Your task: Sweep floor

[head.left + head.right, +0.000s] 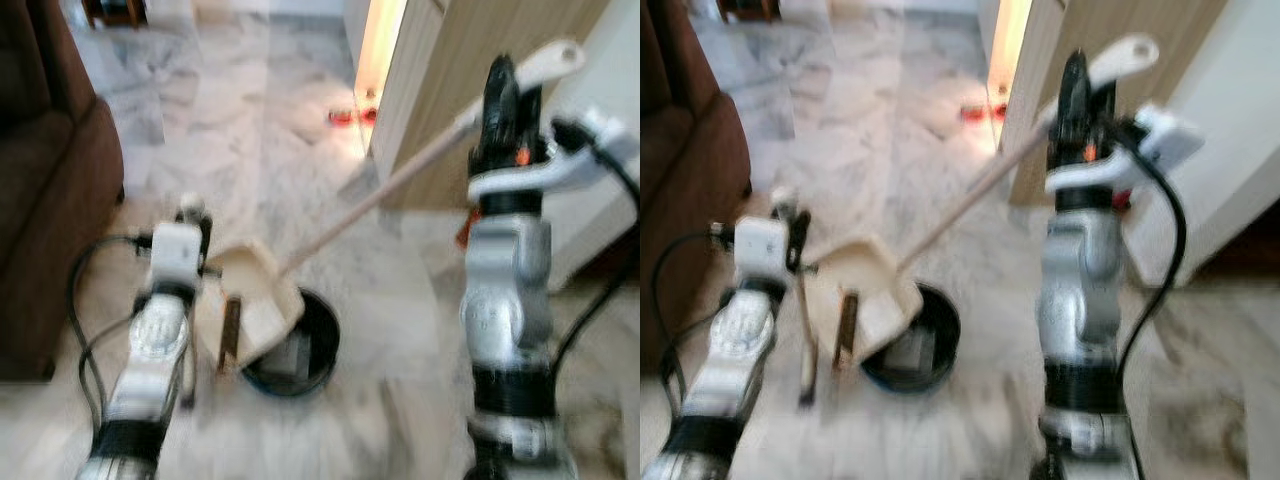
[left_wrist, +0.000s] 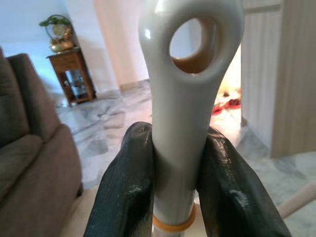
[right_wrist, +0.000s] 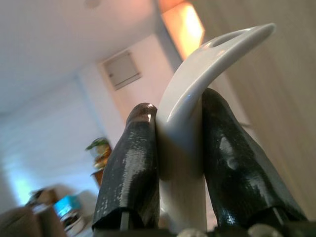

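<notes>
A cream dustpan point(image 1: 252, 300) tilts over a round black bin point(image 1: 300, 350) on the marble floor. Its long wooden pole point(image 1: 380, 195) rises to the right, ending in a white curved grip point(image 3: 197, 74). My right gripper point(image 1: 500, 85) is raised high and shut on that grip. My left gripper point(image 1: 192, 218) is low on the left, beside the dustpan, shut on a white broom handle point(image 2: 180, 98) with a hanging hole and an orange ring. A dark brown strip point(image 1: 230, 335) hangs by the pan; blur hides detail.
A brown sofa point(image 1: 50, 180) stands close on the left. A wooden panelled wall point(image 1: 470, 60) and a lit doorway point(image 1: 380, 40) are behind on the right, with red items point(image 1: 350, 117) on the floor there. A wooden side table point(image 2: 74, 74) stands far back. Black cables point(image 1: 85, 300) loop off my arms.
</notes>
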### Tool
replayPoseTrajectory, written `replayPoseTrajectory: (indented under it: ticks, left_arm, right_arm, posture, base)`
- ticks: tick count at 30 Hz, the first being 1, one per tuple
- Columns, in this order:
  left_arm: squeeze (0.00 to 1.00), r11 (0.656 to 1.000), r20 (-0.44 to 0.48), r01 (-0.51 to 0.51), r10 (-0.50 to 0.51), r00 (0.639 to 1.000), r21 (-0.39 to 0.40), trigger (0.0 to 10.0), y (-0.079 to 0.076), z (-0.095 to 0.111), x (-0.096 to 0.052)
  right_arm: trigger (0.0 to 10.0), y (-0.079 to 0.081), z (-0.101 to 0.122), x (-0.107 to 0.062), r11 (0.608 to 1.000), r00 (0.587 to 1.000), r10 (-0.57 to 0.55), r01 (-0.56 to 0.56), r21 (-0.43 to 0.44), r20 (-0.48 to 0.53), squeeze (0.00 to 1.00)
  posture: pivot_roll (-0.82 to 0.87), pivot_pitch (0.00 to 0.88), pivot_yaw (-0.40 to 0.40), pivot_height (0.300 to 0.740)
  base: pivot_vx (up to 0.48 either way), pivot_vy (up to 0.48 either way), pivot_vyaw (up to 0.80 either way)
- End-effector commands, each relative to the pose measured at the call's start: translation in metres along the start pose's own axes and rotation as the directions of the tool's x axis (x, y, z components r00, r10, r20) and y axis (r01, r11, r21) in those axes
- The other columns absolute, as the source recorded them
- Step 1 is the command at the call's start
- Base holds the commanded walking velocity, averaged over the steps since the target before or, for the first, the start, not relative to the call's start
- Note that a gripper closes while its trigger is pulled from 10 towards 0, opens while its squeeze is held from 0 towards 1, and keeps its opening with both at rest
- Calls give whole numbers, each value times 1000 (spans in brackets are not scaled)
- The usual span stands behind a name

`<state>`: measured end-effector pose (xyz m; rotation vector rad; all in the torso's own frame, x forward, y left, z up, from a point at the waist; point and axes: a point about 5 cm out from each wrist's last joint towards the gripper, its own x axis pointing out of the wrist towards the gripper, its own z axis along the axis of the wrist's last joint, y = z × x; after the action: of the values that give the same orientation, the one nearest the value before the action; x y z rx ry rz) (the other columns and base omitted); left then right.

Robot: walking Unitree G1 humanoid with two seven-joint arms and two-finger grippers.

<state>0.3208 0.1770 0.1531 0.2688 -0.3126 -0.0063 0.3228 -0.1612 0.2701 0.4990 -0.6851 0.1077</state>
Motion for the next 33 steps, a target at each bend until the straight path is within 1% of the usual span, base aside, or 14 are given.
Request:
replayPoseTrajectory:
  ticks: [1, 7, 14, 17, 21, 24, 27, 30, 33]
  left_arm:
    - [0, 1000, 66, -5, 5, 998, 1, 10000, 2, 13, 5]
    - [0, 1000, 67, -3, 3, 998, -1, 10000, 1, 13, 4]
    - [0, 1000, 74, 2, -2, 997, -3, 10000, 1, 14, 4]
    - [0, 1000, 74, 5, -5, 997, -4, 10000, 1, 13, 4]
    - [0, 1000, 78, 9, -8, 997, -5, 10000, 0, 14, 4]
    - [0, 1000, 79, 11, -11, 997, -5, 10000, -1, 14, 4]
    - [0, 1000, 78, 16, -15, 997, -7, 10000, -1, 14, 3]
    - [0, 1000, 78, 18, -18, 997, -9, 10000, -1, 14, 3]
    - [0, 1000, 79, 19, -19, 997, -7, 10000, -2, 14, 3]
  right_arm:
    - [10000, 13, 12, 6, 999, 997, 43, -44, 24, 66, 0]
    - [10000, 13, 12, 6, 999, 997, 44, -45, 23, 63, 0]
    - [10000, 14, 11, 5, 998, 997, 51, -52, 17, 59, 0]
    - [10000, 16, 10, 5, 998, 996, 65, -65, 2, 58, 0]
    - [10000, 19, 11, 4, 997, 996, 69, -70, 13, 64, 0]
    - [10000, 22, 11, 4, 997, 994, 79, -81, 21, 71, 0]
    - [10000, 26, 10, 2, 995, 992, 100, -100, 3, 72, 0]
    - [10000, 31, 9, 1, 994, 991, 105, -107, 12, 77, 0]
    - [10000, 40, 9, -1, 991, 987, 130, -132, 14, 90, 0]
  posture:
    - [230, 118, -85, 740]
    - [228, 119, -87, 740]
    - [226, 118, -86, 740]
    - [225, 115, -85, 740]
    - [226, 105, -85, 740]
    - [226, 100, -85, 740]
    - [226, 93, -84, 740]
    - [226, 93, -84, 740]
    - [227, 100, -84, 740]
  base:
    - [281, 0, 0]
    - [277, 0, 0]
    - [0, 0, 0]
    - [0, 0, 0]
    - [0, 0, 0]
    - [0, 0, 0]
    - [0, 0, 0]
    - [0, 0, 0]
    - [0, 0, 0]
